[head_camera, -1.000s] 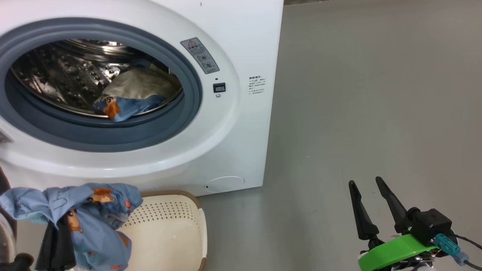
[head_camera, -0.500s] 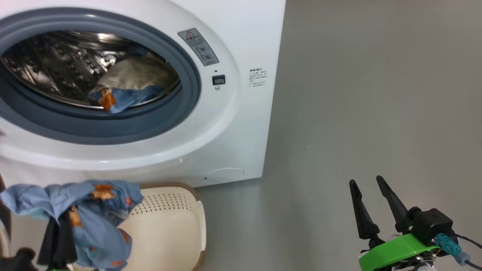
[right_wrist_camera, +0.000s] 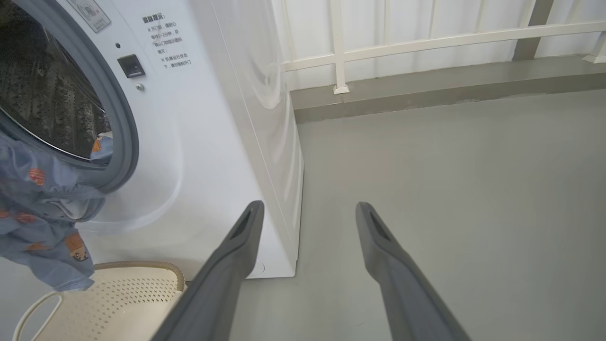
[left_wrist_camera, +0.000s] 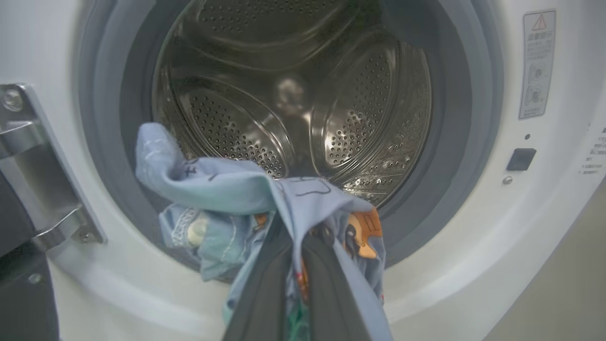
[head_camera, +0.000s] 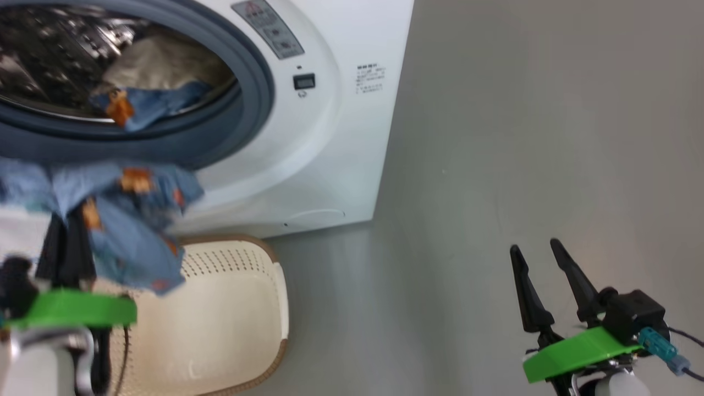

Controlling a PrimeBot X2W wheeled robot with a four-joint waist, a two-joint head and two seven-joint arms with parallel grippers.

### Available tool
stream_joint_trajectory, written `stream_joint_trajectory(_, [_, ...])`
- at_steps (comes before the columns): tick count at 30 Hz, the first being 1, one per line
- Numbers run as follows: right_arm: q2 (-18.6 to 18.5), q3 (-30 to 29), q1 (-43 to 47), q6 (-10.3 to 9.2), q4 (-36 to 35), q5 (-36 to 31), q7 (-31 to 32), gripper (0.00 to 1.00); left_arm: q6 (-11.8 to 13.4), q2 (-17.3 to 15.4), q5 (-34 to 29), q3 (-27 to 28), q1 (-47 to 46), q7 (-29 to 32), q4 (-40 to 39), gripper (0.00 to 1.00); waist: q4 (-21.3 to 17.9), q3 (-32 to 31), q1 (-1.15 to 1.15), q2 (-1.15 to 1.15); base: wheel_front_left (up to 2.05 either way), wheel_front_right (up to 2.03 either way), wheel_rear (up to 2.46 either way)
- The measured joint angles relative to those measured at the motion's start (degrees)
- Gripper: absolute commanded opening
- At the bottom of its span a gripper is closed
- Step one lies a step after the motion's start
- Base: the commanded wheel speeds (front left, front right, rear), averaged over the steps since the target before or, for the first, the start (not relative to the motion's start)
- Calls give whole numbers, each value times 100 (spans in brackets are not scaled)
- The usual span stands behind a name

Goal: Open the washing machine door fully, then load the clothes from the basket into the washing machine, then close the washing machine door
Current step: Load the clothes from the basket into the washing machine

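Left tool [head_camera: 65,242], jaws clamped on a light-blue printed garment [head_camera: 126,236], before the open mouth of the washing machine [head_camera: 330,137]. Another garment [head_camera: 146,102] lies in the drum above that tool; the basket [head_camera: 236,308] sits just below it. Right tool [head_camera: 534,247], jaws spread wide and empty, over the floor [head_camera: 522,137], well apart from the machine.

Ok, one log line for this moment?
stage: loading | left gripper: shut on garment, facing drum | right gripper: open, over floor | drum: clothes inside
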State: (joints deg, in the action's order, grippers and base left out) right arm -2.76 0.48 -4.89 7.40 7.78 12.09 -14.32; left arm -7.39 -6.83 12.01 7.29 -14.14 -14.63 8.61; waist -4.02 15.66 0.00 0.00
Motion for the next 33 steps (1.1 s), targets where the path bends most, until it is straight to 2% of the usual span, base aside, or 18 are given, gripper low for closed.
stream_joint_trajectory(3, [0, 33, -83, 0, -13, 7, 0, 100, -1, -186, 4, -162, -343, 0, 157, 0, -39, 126, 0, 0, 0, 0, 0])
stream_joint_trajectory(8, [0, 87, -304, 0, -71, 60, 0, 100, -2, -760, 167, -370, -1522, 0, 955, 0, -196, 531, 0, 0, 0, 0, 0])
stream_joint_trajectory(15, [0, 98, -438, 0, -126, 186, 0, 100, -2, -1110, 348, -656, -2757, 1, 1884, 0, -431, 1006, 0, 0, 0, 0, 0])
stream_joint_trajectory(22, [0, 154, -600, 0, -183, 279, 0, 100, -2, -1343, 561, -826, -3742, 207, 2702, 0, -669, 1475, 0, 0, 0, 0, 0])
stream_joint_trajectory(25, [0, 171, -600, 0, -199, 332, 0, 100, -2, -1448, 601, -916, -4125, 477, 3105, 0, -747, 1684, 0, 0, 0, 0, 0])
stream_joint_trajectory(33, [2, 190, -716, 0, -296, 425, 0, 100, -2, -1535, 804, -1181, -5105, 804, 3662, 0, -855, 2260, 0, 0, 0, 0, 0])
